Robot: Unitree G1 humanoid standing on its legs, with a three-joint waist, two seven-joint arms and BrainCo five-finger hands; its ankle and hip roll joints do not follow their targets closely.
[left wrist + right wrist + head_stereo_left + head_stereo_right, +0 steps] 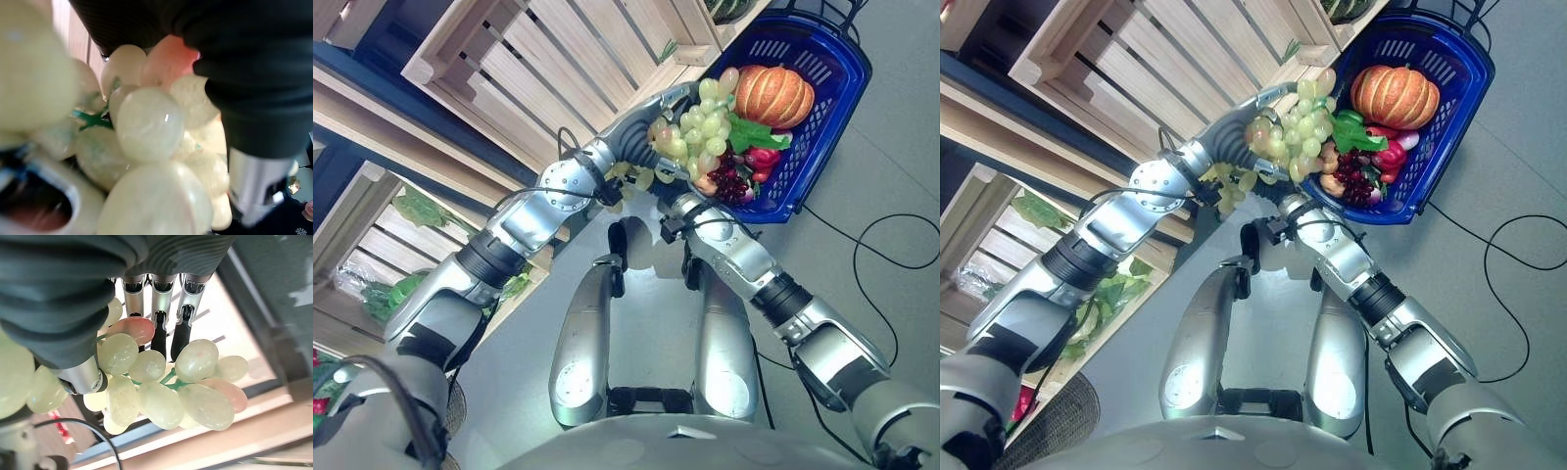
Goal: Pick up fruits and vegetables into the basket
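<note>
green grapes (697,129) | at blue basket (830,73) rim | robot hand fingers hidden behind bunch

Head stereo pair downward; both wrist cameras close on green grapes (161,382).

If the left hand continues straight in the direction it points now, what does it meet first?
Probably the blue basket: the left hand is letting go of the green grapes at its near rim, pointing toward the pumpkin inside. Depth is uncertain, so the hand may arrive above the rim.
</note>
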